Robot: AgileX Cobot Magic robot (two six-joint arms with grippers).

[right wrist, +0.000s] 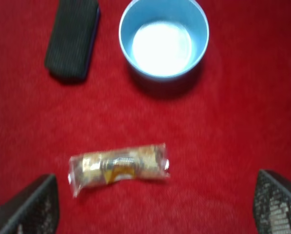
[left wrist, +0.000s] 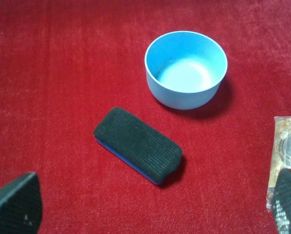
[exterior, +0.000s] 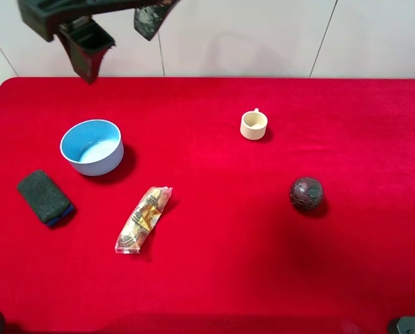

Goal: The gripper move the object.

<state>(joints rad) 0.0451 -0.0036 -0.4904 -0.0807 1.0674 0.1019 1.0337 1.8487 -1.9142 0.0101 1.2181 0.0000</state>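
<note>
The bowl [exterior: 92, 147] stands upright and empty on the left part of the desk [exterior: 228, 264]. A dark pad [exterior: 45, 197] lies near it on one side and a snack packet [exterior: 144, 218] on the other, neither touching it. The cup [exterior: 254, 124] and ball [exterior: 306, 193] are well apart from it, over on the right.

Both wrist views look down on the bowl from a height. The left hand [left wrist: 152, 204] has its fingers [left wrist: 13, 207] spread wide and holds nothing. The right hand [right wrist: 155, 200] is likewise spread and empty. A black arm [exterior: 89, 42] hangs over the far left edge in the high view (which arm it is I cannot tell).

The bowl looks like thin moulded plastic, so I judge it light, stiff and rather slick. It probably won't crush, but it could skate on the cloth or tip if nudged low on the wall. The best hold is likely a pinch on the wall over the rim, one finger inside and one outside. The side away from the pad offers more room.
</note>
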